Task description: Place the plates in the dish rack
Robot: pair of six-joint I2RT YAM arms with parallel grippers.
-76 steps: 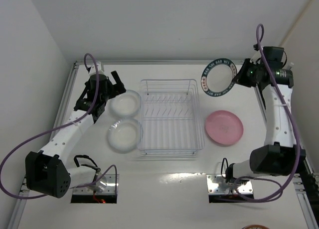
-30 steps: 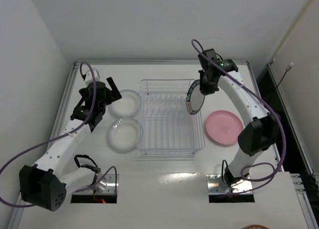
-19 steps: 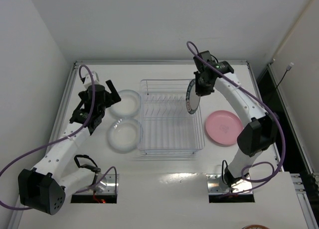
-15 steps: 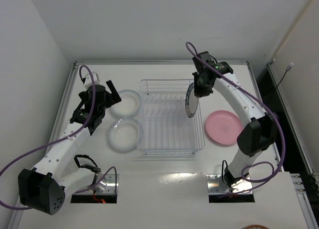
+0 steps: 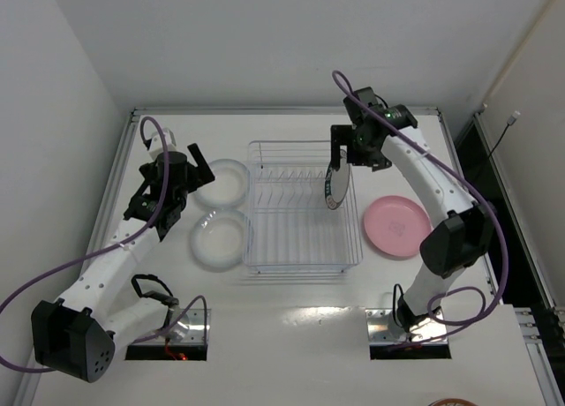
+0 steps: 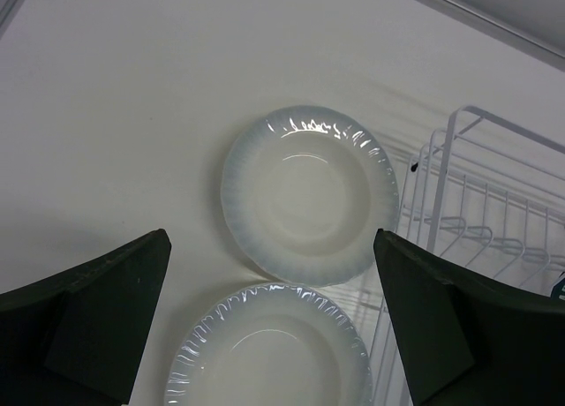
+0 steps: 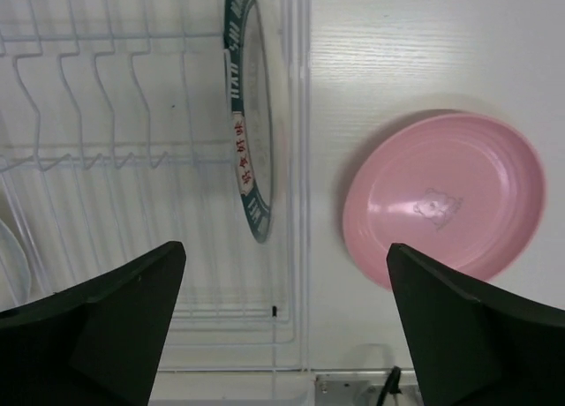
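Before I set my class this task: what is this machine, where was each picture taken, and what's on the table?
Two robot arms with two-finger grippers are bolted to a white table. The wide picture looks down from above; the other two come from a camera on each wrist. The left gripper hangs open by two translucent plates. The right gripper is open above a patterned-rim plate standing on edge in the wire dish rack. A pink plate lies beside the rack. Nothing is held.
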